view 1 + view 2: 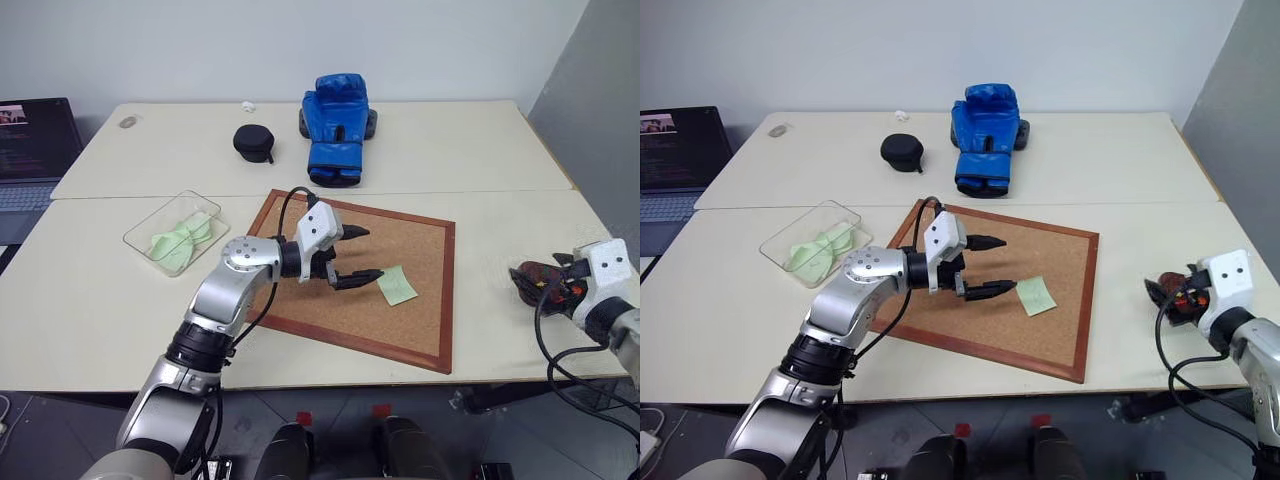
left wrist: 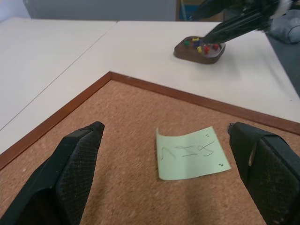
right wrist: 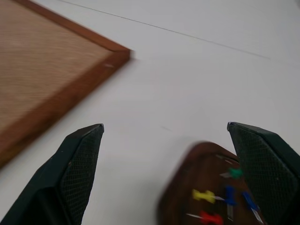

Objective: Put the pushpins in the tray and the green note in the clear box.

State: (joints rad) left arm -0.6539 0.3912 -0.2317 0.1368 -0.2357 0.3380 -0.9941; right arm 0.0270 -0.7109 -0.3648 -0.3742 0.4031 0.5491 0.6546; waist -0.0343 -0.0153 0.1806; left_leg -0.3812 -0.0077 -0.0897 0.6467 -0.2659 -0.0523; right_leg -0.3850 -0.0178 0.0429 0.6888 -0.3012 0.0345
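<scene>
While corkboard [image 1: 420, 300] lies on pale table [image 1: 100, 300] | grey wall behind [image 1: 600, 90]

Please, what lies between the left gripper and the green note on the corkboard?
Nothing. In the left wrist view only bare corkboard lies between the open left gripper and the green note; no pushpin shows on that stretch.

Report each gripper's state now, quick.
Left gripper: open, holding nothing, fingers either side of the green note.
Right gripper: open, holding nothing, above the tray.
</scene>
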